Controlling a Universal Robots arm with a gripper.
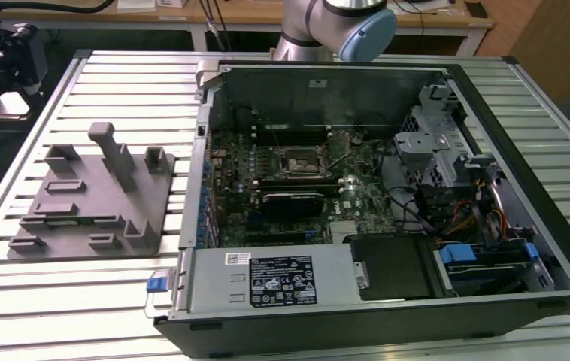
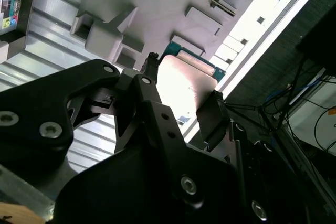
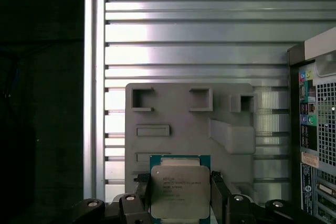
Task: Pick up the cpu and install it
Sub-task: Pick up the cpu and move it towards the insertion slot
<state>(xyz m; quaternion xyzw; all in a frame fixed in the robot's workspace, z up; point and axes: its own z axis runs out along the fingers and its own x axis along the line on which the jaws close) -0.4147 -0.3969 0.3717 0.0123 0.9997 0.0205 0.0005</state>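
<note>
Gripper [image 3: 179, 184] clamps cpu [image 3: 179, 199] by opposite edges, clear above grey fixture [image 3: 173, 114].

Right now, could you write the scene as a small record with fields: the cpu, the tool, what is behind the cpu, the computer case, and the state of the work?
cpu: held, silvery plate facing the first wrist view
tool: shut on the cpu, one finger on each of two opposite sides
behind the cpu: grey fixture on the slotted table
computer case: open, at the exterior view's right of the grey fixture
socket: on the board inside the computer case
work: cpu picked up, not yet installed
</note>
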